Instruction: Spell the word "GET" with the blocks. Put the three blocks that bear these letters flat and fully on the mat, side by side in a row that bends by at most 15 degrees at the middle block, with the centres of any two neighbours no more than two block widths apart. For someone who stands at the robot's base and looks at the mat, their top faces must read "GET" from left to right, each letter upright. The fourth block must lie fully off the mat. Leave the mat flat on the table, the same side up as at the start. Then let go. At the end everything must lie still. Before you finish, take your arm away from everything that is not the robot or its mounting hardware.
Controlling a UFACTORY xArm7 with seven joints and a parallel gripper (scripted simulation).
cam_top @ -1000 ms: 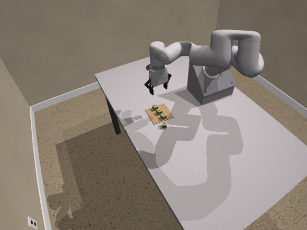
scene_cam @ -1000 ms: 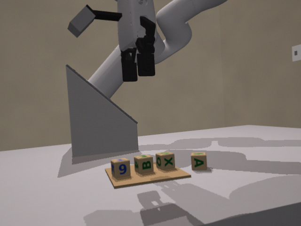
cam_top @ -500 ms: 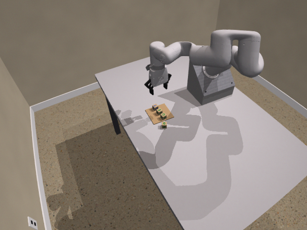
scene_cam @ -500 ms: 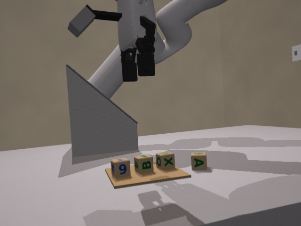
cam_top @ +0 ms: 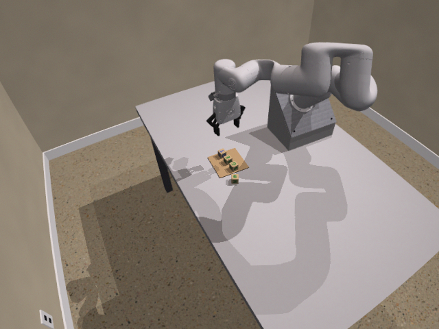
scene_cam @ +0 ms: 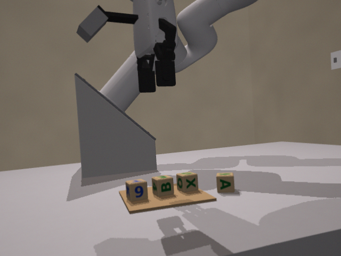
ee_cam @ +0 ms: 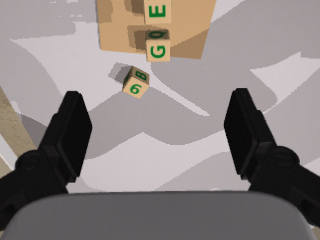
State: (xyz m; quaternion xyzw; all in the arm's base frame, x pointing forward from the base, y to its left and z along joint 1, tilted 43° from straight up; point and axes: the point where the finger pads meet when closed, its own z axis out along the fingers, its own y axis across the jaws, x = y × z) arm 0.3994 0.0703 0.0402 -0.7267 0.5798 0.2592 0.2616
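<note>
A tan mat [cam_top: 228, 165] lies flat on the table and carries three wooden blocks in a row. In the wrist view the block nearest the mat's edge shows G on top [ee_cam: 158, 46], and the one beside it shows E [ee_cam: 157, 11]. The third block [cam_top: 221, 153] has a blue mark on top that I cannot read. The fourth block [cam_top: 234, 178] [ee_cam: 135, 83] lies off the mat, close to the G block, turned at an angle with a green 6 or 9 on top. My gripper [cam_top: 225, 127] hangs high above the table beside the mat, open and empty [ee_cam: 157, 135].
The arm's grey base [cam_top: 301, 120] stands behind the mat. The table's near-left edge [cam_top: 198, 216] runs a short way from the blocks. In the exterior view the row [scene_cam: 162, 186] and the lone block [scene_cam: 225, 182] sit well below the fingers [scene_cam: 156, 82].
</note>
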